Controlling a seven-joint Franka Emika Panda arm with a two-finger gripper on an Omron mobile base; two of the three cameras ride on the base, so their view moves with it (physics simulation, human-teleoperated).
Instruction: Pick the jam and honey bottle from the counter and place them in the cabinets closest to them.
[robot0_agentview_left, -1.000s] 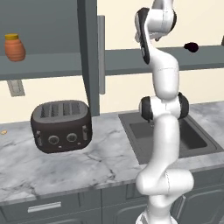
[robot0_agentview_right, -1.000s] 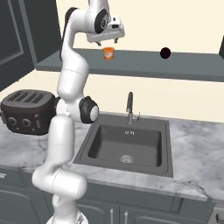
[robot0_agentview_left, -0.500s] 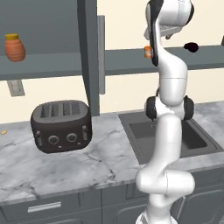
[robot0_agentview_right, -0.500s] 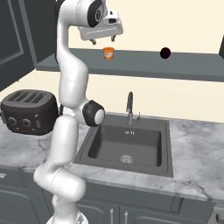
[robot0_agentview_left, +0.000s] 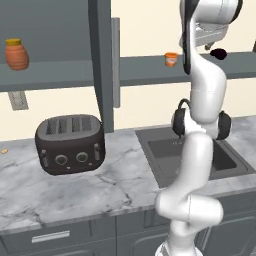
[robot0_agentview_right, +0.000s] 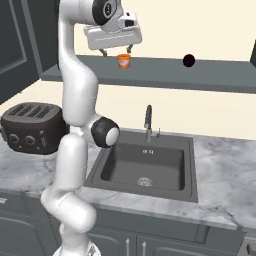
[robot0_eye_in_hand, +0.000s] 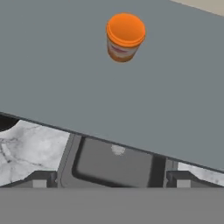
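Observation:
The jam (robot0_agentview_left: 171, 59) (robot0_agentview_right: 123, 61) is a tiny orange jar standing upright on the grey shelf (robot0_agentview_left: 140, 70) of the wall cabinets. My gripper (robot0_agentview_right: 116, 50) hangs open and empty just in front of and slightly above it, apart from it. From the hand view I look down on the jam (robot0_eye_in_hand: 124, 37) at the top of the picture, well beyond my gripper (robot0_eye_in_hand: 110, 181). In the left base view my gripper (robot0_agentview_left: 206, 46) is to the right of the jar. The honey bottle is the bulging orange pot on the shelf far left.
A bulging orange pot with a yellow lid (robot0_agentview_left: 16, 54) sits on the shelf far left. An open cabinet door (robot0_agentview_left: 102, 55) stands edge-on. A black round thing (robot0_agentview_right: 188, 60) lies on the shelf. A toaster (robot0_agentview_left: 70, 145), sink (robot0_agentview_right: 145, 162) and faucet (robot0_agentview_right: 148, 122) are on the marbled counter (robot0_agentview_left: 75, 195).
My hand has drawn back and up from the jam, which stays on the shelf and now shows uncovered in the left base view. The arm has straightened upward.

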